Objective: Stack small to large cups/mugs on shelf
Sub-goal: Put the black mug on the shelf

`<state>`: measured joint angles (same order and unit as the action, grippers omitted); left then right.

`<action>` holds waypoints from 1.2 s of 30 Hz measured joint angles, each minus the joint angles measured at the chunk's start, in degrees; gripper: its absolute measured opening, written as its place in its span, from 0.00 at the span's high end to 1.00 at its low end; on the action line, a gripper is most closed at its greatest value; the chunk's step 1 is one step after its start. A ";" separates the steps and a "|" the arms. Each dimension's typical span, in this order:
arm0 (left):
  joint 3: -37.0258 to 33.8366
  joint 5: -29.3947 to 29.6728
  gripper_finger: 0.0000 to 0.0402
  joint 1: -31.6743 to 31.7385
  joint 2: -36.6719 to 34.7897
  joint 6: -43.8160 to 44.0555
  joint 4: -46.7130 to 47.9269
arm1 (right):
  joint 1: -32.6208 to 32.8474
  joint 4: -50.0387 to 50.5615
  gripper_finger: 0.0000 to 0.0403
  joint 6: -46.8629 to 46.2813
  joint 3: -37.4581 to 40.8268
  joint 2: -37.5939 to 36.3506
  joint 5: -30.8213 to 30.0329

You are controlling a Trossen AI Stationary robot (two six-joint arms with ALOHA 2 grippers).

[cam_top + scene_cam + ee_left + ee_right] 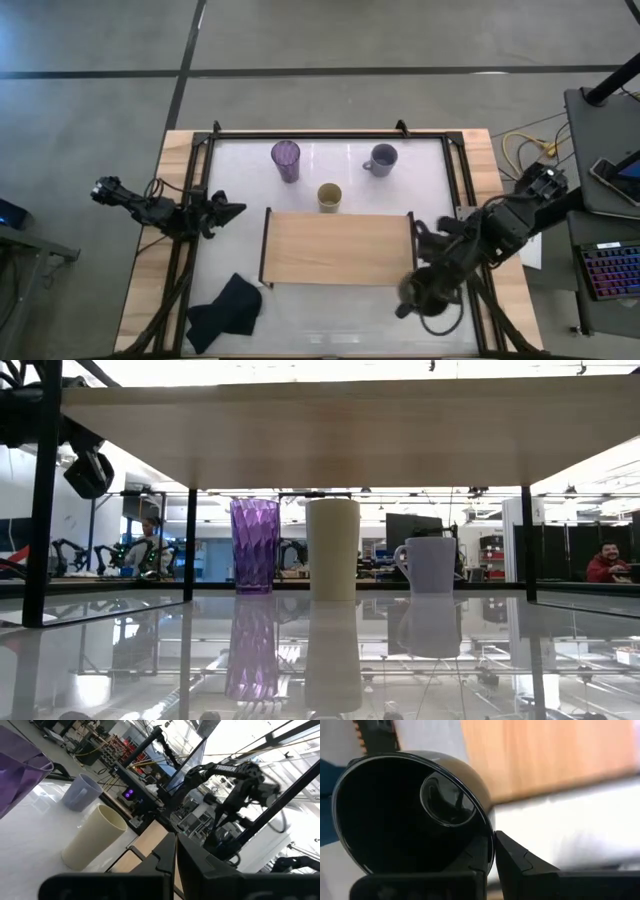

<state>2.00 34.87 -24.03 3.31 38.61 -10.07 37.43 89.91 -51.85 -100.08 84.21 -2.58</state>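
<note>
The black handled mug (pixel 418 296) is in my right gripper (pixel 412 284), just off the near right corner of the light-wood shelf (pixel 338 248). It fills about the left half of the right wrist view (pixel 405 815). The purple tumbler (pixel 286 160), the pale yellow cup (pixel 330 196) and the lavender-grey mug (pixel 381 158) stand upright on their bases on the white tabletop behind the shelf. They also show in the low view: the tumbler (pixel 254 545), the cup (pixel 332 548) and the mug (pixel 430 565). My left gripper (pixel 230 212) is shut and empty, left of the shelf. My right gripper pinches the black mug's wall at the rim (pixel 489 851), one finger (pixel 425 885) inside the mug and the other finger (pixel 545 875) outside. The mug is tipped, with its open mouth facing the wrist. Its handle (pixel 438 318) points toward the table's near edge.
A dark cloth (pixel 225 310) lies crumpled at the near left of the tabletop. The shelf's black end frames (pixel 264 248) stand at both short ends. A black frame (pixel 330 135) runs around the table's far edge and sides. The shelf top is bare wood.
</note>
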 joint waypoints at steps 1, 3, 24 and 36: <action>0.00 0.00 1.00 0.00 0.17 0.00 0.00 | -0.99 -0.03 0.96 2.88 -1.15 0.82 -1.61; 0.00 0.00 1.00 0.00 0.61 0.00 -0.02 | -3.27 -0.11 0.96 8.40 -2.80 1.72 -4.10; 0.00 -0.02 1.00 0.00 1.27 0.00 -0.11 | -26.44 0.03 0.96 51.40 -9.00 8.40 2.72; 0.00 -0.03 1.00 0.01 1.34 0.04 -0.28 | -28.72 0.35 0.96 57.59 -8.39 12.06 7.11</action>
<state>2.00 34.84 -24.02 4.64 38.65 -10.35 8.71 90.26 5.74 -108.48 96.27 4.53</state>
